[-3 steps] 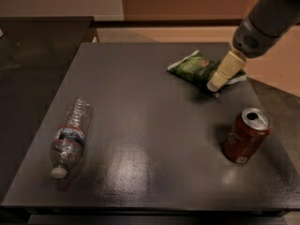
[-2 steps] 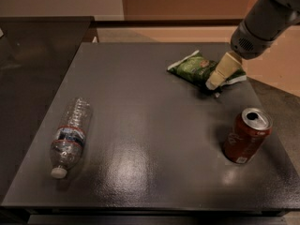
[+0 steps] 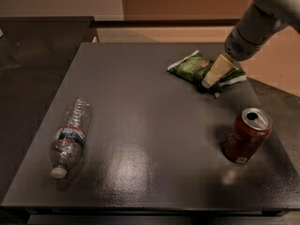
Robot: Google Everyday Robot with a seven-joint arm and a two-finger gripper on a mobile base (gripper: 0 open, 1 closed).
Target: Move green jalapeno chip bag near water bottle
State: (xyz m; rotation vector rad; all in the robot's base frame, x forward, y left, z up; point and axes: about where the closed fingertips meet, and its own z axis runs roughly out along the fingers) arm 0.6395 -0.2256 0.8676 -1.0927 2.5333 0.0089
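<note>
The green jalapeno chip bag (image 3: 191,67) lies flat at the back right of the dark table (image 3: 150,125). My gripper (image 3: 212,77) comes down from the upper right and sits on the bag's right half, covering part of it. The water bottle (image 3: 69,136) lies on its side at the front left of the table, with its white cap pointing toward the front edge. It is far from the bag.
A red-brown soda can (image 3: 247,136) stands upright at the front right, close to the table's right edge. A darker counter (image 3: 37,46) adjoins the table on the left. Tan floor shows behind and to the right.
My gripper has shifted slightly left and lower over the chip bag. The bag, the bottle and the can have not moved.
</note>
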